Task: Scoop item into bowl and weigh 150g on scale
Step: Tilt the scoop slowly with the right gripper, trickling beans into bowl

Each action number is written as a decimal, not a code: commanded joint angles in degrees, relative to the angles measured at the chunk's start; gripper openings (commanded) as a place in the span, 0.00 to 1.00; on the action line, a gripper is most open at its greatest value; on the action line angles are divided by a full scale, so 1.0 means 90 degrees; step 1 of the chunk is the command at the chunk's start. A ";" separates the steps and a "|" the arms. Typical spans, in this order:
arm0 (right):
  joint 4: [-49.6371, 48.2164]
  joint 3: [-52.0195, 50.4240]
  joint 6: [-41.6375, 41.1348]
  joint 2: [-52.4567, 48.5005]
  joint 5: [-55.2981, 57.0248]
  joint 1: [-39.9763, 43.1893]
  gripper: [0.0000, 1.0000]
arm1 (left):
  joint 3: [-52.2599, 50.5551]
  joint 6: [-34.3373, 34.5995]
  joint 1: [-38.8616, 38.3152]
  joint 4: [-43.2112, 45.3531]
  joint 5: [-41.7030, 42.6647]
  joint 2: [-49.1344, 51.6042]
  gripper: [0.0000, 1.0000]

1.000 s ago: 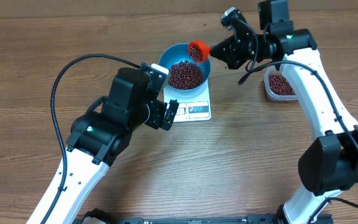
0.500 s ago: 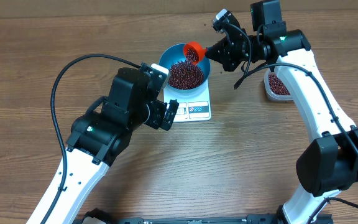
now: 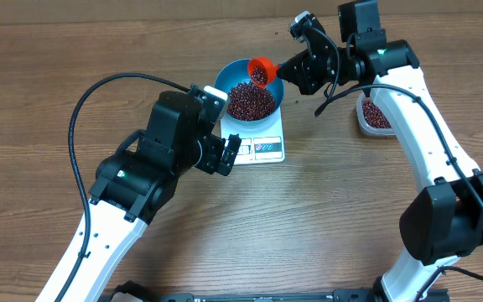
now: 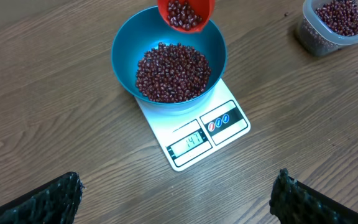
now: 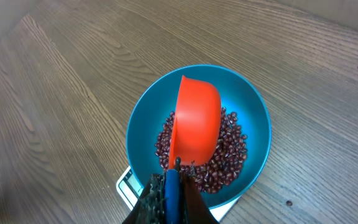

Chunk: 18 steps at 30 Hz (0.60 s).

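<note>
Over the last second the right gripper (image 3: 290, 65), clamped on the handle of the round orange plastic scoop (image 5: 197, 121), has moved slightly left, above the far rim of the deep blue round bowl (image 4: 120, 56). The left gripper (image 3: 231, 153) stays beside the flat white rectangular scale (image 4: 191, 140), fingers wide apart. The bowl sits on the scale and holds a heap of small dark red-brown beans (image 4: 173, 71); the clear rectangular plastic tub (image 3: 376, 117) on the right holds more, and the tilted scoop some.

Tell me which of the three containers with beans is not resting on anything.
The orange scoop: the right gripper holds it tilted over the blue bowl. That bowl stands on the scale, and the clear tub stands on the table.
</note>
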<state>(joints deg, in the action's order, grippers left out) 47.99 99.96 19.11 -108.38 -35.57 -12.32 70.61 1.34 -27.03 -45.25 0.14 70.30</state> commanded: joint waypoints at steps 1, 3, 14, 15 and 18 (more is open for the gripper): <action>-0.0049 0.0187 -0.0121 0.0219 -0.0005 0.0000 0.04 | -0.0044 0.0041 -0.0027 0.0002 -0.0070 0.0022 1.00; -0.0049 0.0187 -0.0119 0.0219 -0.0005 0.0000 0.04 | -0.0044 0.0041 -0.0027 0.0002 -0.0070 0.0022 1.00; -0.0153 0.0187 0.0129 0.0219 0.0197 -0.0012 0.04 | -0.0044 0.0041 -0.0027 0.0002 -0.0070 0.0022 1.00; -0.0097 0.0187 0.0141 0.0219 0.0158 -0.0034 0.04 | -0.0044 0.0041 -0.0027 0.0002 -0.0070 0.0022 1.00; -0.0049 0.0187 0.0214 0.0219 0.0612 -0.0058 0.04 | -0.0044 0.0041 -0.0027 0.0002 -0.0070 0.0022 1.00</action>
<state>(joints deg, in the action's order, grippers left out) 47.72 99.96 20.80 -108.38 -33.43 -12.47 70.61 1.34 -27.03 -45.25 0.14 70.30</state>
